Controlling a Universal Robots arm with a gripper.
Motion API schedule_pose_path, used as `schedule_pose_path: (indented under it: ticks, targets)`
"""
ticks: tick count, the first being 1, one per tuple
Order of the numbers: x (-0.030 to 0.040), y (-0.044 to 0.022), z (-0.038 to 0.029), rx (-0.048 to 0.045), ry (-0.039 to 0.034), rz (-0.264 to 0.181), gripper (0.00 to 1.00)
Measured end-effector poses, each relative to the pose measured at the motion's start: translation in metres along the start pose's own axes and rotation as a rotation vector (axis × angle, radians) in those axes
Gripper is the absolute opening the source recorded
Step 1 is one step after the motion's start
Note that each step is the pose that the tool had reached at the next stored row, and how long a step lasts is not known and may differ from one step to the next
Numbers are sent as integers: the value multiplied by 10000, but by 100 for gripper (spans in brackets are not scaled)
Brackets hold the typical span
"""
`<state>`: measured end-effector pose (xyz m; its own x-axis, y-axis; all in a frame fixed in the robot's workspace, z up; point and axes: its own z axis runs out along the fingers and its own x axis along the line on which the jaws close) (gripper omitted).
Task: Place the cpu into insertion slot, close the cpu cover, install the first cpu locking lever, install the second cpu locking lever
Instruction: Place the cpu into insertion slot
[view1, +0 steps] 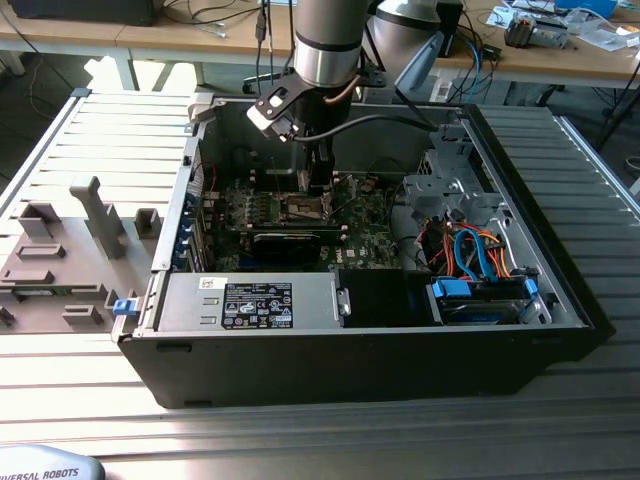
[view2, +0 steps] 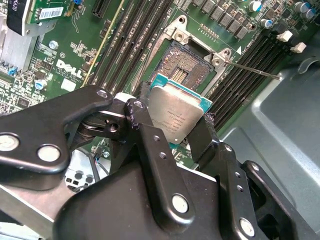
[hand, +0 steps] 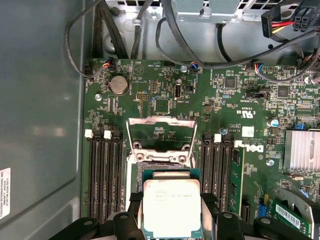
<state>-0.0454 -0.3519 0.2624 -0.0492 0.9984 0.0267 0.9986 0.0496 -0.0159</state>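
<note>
The gripper (view2: 175, 119) is clamped on the cpu (view2: 177, 111), one black finger on each of two opposite edges, the dull metal top facing up toward the wrist cameras. It hangs inside the open computer case (view1: 560, 290), low over the middle of the green circuit board (hand: 150, 95). In the first wrist view the chip overlaps the near edge of the insertion slot (hand: 160, 167) but sits above it, not yet seated. By my reckoning the first step is under way and nothing is finished. The cpu cover (hand: 160, 121) stands tipped open at the slot's far edge, its window showing board behind, and a thin metal lever (view2: 255, 70) juts free beside the socket, so both the cover and the levers remain. Along the case's edges sit a labelled power supply (view1: 250, 300) and a drive cage with orange and blue cables (view1: 480, 255).
</note>
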Motion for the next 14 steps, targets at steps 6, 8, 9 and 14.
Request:
schedule_pose_path:
  ticks: [6, 8, 9, 14]
  targets:
    - [0, 0, 11, 0, 1, 0, 54]
    - [0, 0, 15, 0, 0, 0, 54]
    - [0, 0, 17, 0, 0, 0, 54]
    - [-1, 0, 32, 0, 1, 0, 54]
